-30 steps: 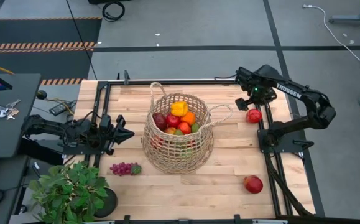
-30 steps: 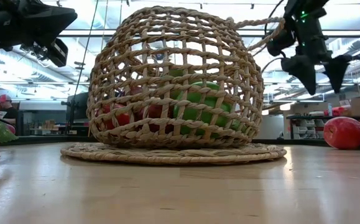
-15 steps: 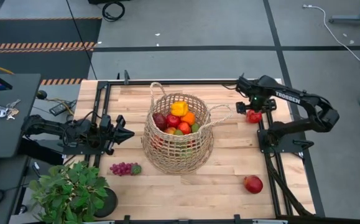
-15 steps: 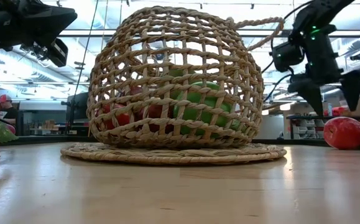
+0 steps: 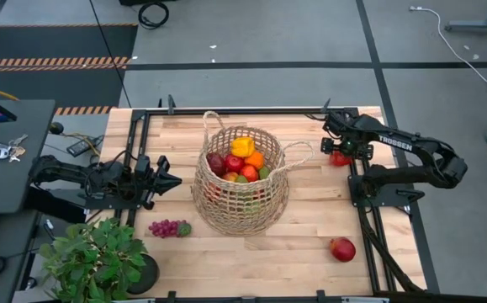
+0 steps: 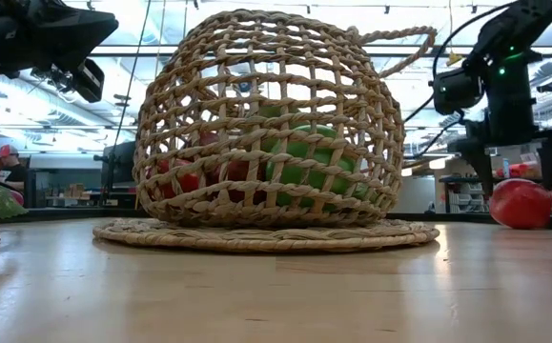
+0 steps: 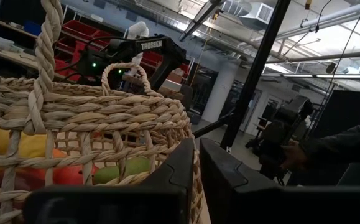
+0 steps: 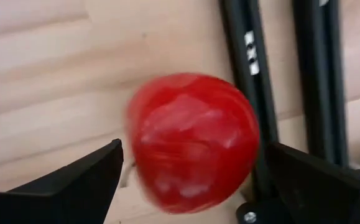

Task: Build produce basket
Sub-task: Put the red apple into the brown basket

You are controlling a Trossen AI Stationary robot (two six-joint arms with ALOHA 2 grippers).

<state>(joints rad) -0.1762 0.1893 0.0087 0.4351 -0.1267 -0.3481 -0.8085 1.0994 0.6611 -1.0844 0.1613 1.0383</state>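
Ceiling lights (image 6: 256,43) are glaring behind the basket (image 6: 266,133); the red apple (image 8: 192,143) is blurring close up.

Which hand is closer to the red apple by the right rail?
Right. The right hand is open around the red apple; the left hand waits across the basket.

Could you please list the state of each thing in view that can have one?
basket: upright, partly filled with produce
right gripper: open, straddling the red apple on the table
left gripper: shut, empty, beside the basket
second red apple: loose on the table
grapes: loose on the table
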